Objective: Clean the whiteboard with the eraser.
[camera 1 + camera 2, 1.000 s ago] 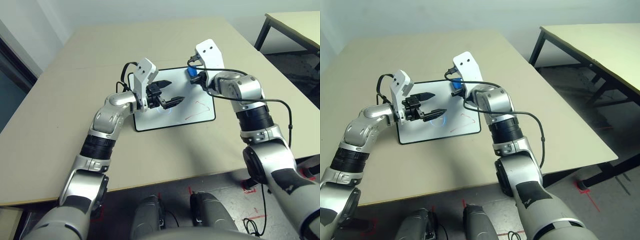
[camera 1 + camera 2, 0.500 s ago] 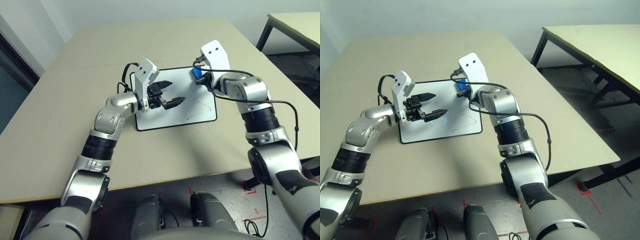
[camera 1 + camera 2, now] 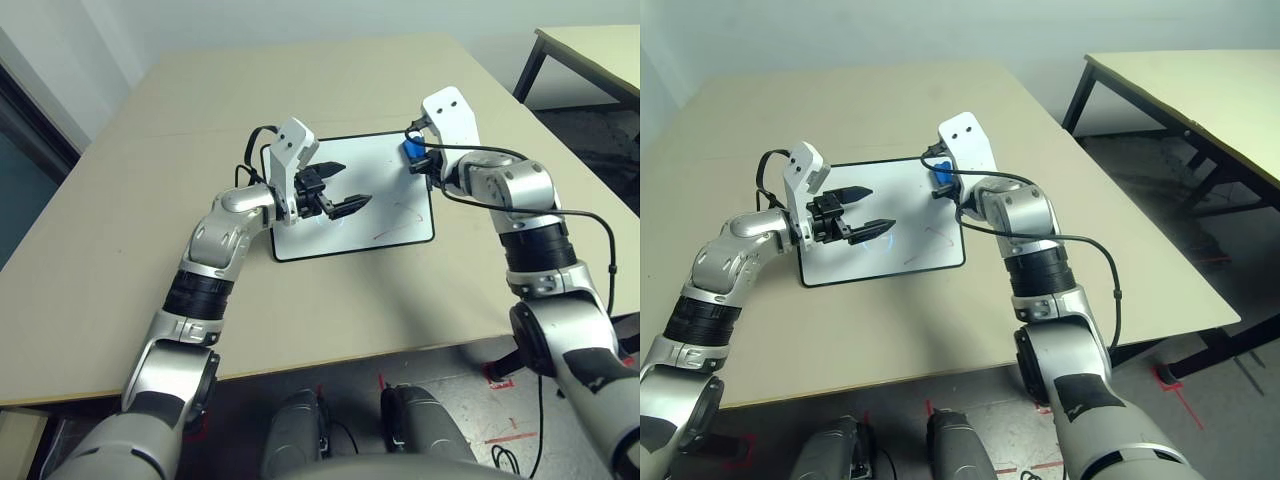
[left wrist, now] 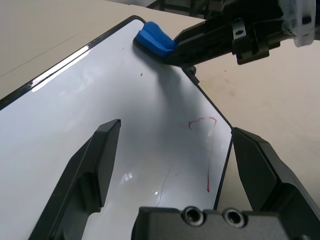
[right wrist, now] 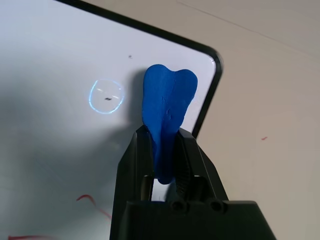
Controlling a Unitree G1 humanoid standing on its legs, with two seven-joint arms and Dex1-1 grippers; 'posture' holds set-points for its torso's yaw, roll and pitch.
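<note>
While the right gripper (image 5: 164,150) pinches the eraser (image 5: 166,112) at the whiteboard (image 3: 385,195) corner, the left gripper (image 3: 340,188) gapes above it.

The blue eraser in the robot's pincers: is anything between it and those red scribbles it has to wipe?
Nothing visible. The small blue eraser, pinched in the right gripper, sits at the glossy white board's far corner; only bare board lies before the red marks.
</note>
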